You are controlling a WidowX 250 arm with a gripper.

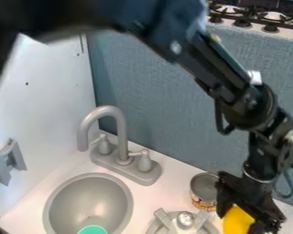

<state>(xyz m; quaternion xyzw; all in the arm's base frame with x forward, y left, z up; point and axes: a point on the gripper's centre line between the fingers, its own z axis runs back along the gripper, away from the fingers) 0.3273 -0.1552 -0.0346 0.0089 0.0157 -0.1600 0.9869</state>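
At the lower right of the frame, a yellow thing lies right against the black tool, below its body and partly hidden by it, cut by the lower edge; whether the tool is open or closed on it, I cannot tell.

At the lower edge, left of centre, a teal round thing sits in the grey oval basin; right of the basin is a grey round fitting with raised bars and a shiny knob; just beyond, beside the tool, a can stands upright on the white surface, its round top grey, too unclear to tell whether it is open or closed, or what, if anything, it holds.

The arm comes in from the upper left, slants across the top to the right side, then bends steeply down, the tool hanging over the lower right.

Behind the basin stands a grey faucet with two handles; a white panel rises at the left, bearing a grey bracket; a blue-grey wall spans the middle; farthest, at the upper right, is a stove with black grates and knobs.
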